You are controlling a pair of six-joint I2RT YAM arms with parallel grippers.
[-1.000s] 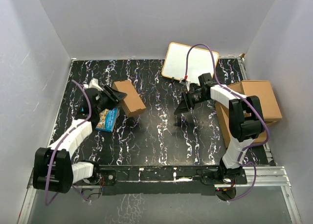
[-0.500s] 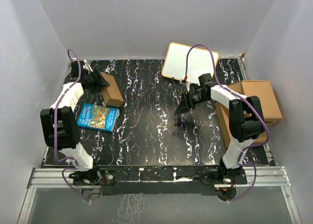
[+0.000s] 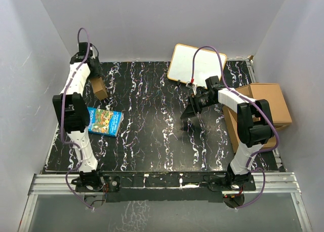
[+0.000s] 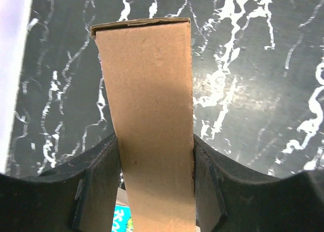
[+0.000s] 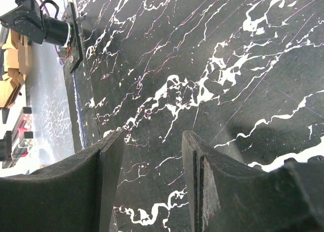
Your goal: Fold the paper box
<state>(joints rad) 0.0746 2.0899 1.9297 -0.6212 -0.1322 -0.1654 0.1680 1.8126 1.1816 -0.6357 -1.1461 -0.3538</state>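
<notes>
Fingers [image 4: 96,186] of the left gripper [image 4: 156,141] are clamped on the plain brown corrugated cardboard paper box [image 4: 147,80], one black pad on each long side. So that hand is full, not just hovering. From the left wrist cam the box's long axis runs straight out away from the gripper, in line with the fingers, and the far end sticks out well past the tips.

In the top view the box [image 3: 99,88] sits way up in the far-left corner of the black marbled table [image 3: 152,136], near the left wall, beyond the blue picture book [image 3: 104,120]. I can't tell if it's touching the table or lifted off it.

The right gripper [image 3: 188,113] is about half open with nothing in it, over bare table, well apart from the box on the other side. My guess is any two-handed folding needs the box brought toward the middle, since only the left arm can reach it now.
</notes>
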